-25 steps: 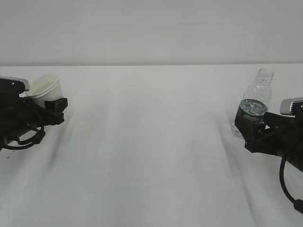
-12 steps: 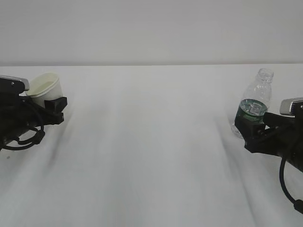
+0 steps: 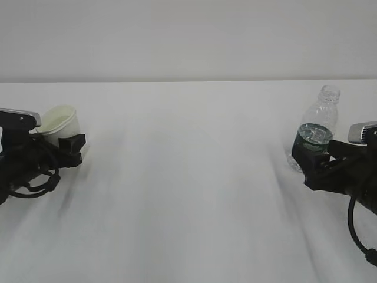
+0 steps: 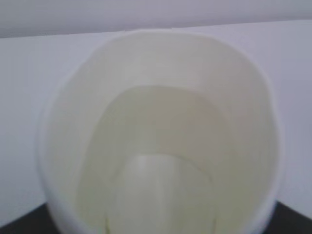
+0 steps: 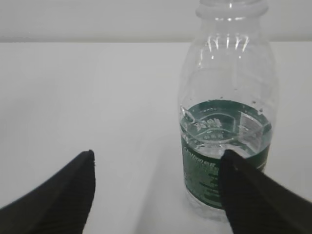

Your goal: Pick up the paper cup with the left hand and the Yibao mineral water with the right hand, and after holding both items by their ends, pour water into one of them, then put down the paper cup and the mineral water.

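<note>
White tabletop (image 3: pixel 188 194) runs from edge to edge, bare between the two arms. At three o'clock on it the right hand (image 3: pixel 307 162) sits low with its black fingers (image 5: pixel 246 192) spread wide; in the right wrist view the Yibao mineral water (image 5: pixel 225 122) stands upright, uncapped, against the right-hand finger and well clear of the other, so it is released, not gripped. Water shows only around the green label band. At nine o'clock the left hand (image 3: pixel 66 142) flanks the paper cup (image 3: pixel 59 122); its wrist view is filled by the cup's cream interior (image 4: pixel 161 161), and I cannot tell whether the fingers are clenched on it or slack.

Risks, as I judge them: pulling the right arm back crookedly could drag that touching finger across the light, open bottle and topple it, spilling what is left. On the cup side, a soft paper wall squeezed hard could buckle, and a tilted cup let go early might roll.
</note>
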